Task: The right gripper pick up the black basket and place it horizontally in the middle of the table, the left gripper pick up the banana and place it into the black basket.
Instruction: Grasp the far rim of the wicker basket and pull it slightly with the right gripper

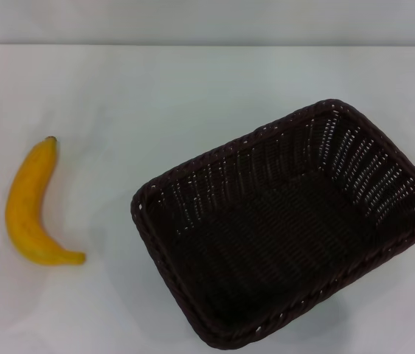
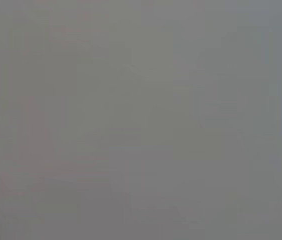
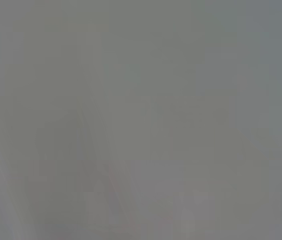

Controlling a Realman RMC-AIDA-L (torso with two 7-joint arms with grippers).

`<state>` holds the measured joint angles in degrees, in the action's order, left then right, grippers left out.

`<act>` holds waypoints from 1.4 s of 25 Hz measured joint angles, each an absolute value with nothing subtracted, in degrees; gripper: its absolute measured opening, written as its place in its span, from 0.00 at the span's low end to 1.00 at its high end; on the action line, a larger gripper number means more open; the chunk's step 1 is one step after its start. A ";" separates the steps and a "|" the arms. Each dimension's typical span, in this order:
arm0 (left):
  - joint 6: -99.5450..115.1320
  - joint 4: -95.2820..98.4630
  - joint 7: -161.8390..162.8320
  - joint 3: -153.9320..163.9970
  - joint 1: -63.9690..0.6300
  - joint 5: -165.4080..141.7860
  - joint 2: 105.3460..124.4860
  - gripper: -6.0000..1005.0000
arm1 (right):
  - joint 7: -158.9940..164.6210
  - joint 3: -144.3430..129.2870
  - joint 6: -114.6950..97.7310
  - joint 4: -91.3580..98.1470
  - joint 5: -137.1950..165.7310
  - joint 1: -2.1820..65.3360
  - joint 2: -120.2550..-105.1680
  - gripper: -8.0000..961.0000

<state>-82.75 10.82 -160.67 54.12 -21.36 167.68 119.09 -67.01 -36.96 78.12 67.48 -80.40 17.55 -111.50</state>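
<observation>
The black basket [image 1: 288,228] is a large dark woven wicker basket on the white table [image 1: 192,96], right of centre and near the front edge. It stands upright, turned at an angle, and is empty inside. The banana [image 1: 30,206] lies on the table at the left, curved, with its dark stem tip pointing away from me. Basket and banana are well apart. Neither gripper nor arm shows in the head view. Both wrist views show only a plain grey blur with no object or fingers.
The table's far edge runs along the top of the head view against a pale wall [image 1: 207,18]. Bare tabletop lies between the banana and the basket and behind both.
</observation>
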 joint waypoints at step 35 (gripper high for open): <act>-77.29 13.33 -155.41 50.15 -19.96 165.96 112.64 0.87 | -13.70 -62.41 101.93 63.46 -19.41 56.37 -115.31 0.89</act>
